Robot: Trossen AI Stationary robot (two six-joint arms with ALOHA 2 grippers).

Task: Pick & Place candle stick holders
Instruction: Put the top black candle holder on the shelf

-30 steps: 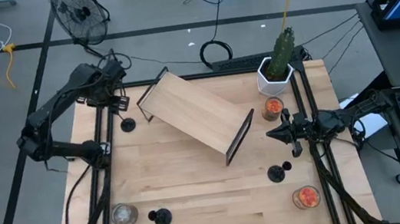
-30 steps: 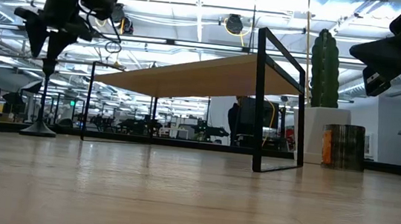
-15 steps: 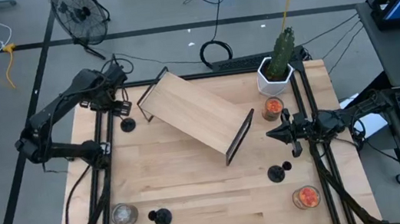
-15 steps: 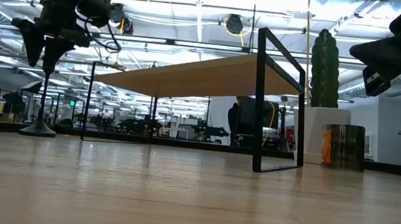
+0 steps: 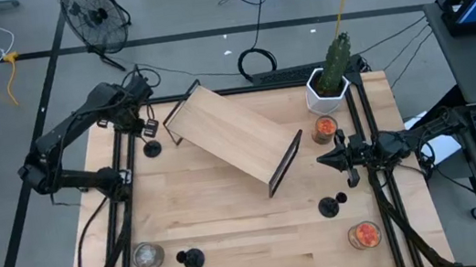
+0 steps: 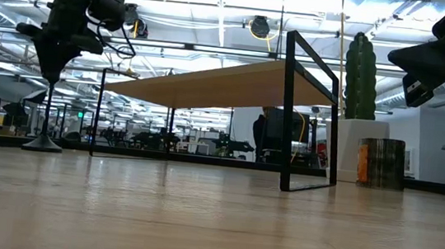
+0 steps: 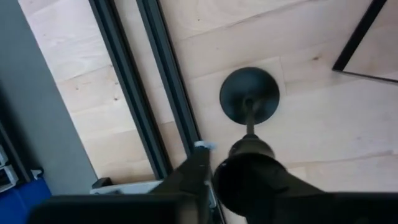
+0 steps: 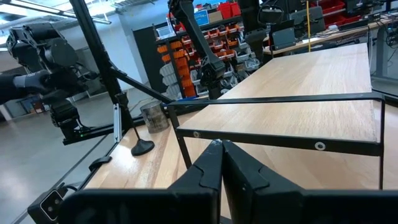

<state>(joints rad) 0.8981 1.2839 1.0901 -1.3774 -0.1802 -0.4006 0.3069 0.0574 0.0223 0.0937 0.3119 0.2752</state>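
Three black candle stick holders stand on their disc bases on the wooden table: one at the far left [image 5: 152,149], one near the front left [image 5: 190,258], one at the right [image 5: 329,205]. My left gripper [image 5: 144,130] points straight down over the far-left holder [image 6: 46,118], shut around the top of its stem. My right gripper [image 5: 322,157] hangs level and shut at the table's right side, touching nothing. My left gripper comes from above, pointing down, and its fingers [image 6: 52,69] have shut about the top of the holder's stem [image 7: 249,127], at the cup end. The holder stands upright with its disc base [image 7: 249,102] on the table. The fingers hide the contact itself.
A wooden shelf on a black frame [image 5: 234,139] lies slantwise across the table's middle, close to the right of the held holder. A cactus in a white pot [image 5: 328,85], two orange-filled jars [image 5: 325,128] [image 5: 364,235] and a glass jar [image 5: 147,255] stand near the edges. Black rails [image 5: 126,194] run along both sides.
My left gripper has sunk a little onto the far-left holder and shut its fingers about the stem's top; one second ago they stood wide apart above it. The holder has stayed in place on the table.
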